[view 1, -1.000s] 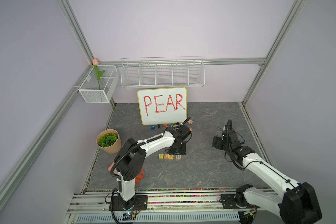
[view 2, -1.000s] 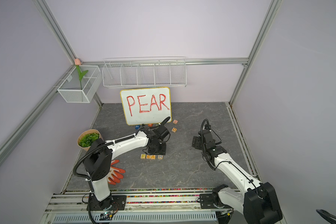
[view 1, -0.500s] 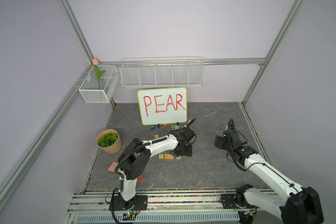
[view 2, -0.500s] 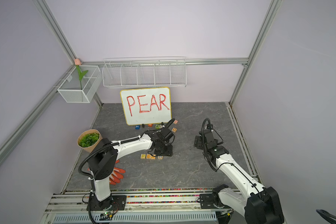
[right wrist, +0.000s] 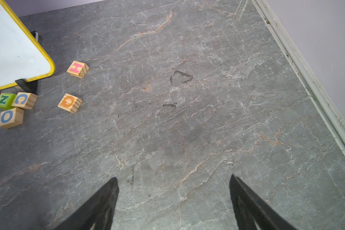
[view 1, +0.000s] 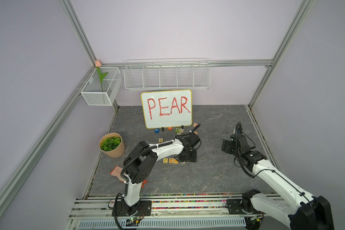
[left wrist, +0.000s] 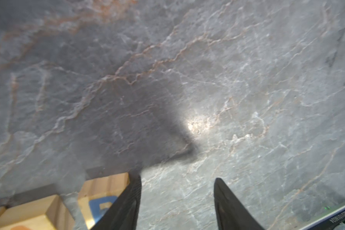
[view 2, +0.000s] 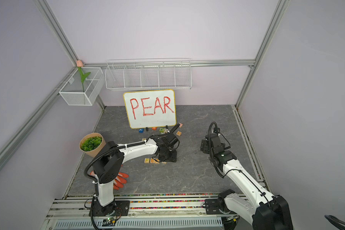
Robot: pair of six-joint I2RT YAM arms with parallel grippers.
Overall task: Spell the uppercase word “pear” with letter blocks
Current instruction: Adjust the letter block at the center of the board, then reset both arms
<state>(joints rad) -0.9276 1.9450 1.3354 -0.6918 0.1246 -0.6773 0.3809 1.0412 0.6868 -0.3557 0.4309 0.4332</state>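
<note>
Grey stone tabletop carries the letter blocks in a row in front of the whiteboard, parallel to it. Left gripper, half open and empty, sits at the R block, which lies just outside one finger; right gripper, open, empty, is farther off.

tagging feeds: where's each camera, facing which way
Top views: high over the bases, looking down at table, whiteboard; both arms show.
Left wrist: on left arm, down at blue-letter block; open left tool shows.
Right wrist: on right arm, toward H block; open right tool shows.
Shared: H block, in a top view too.
</note>
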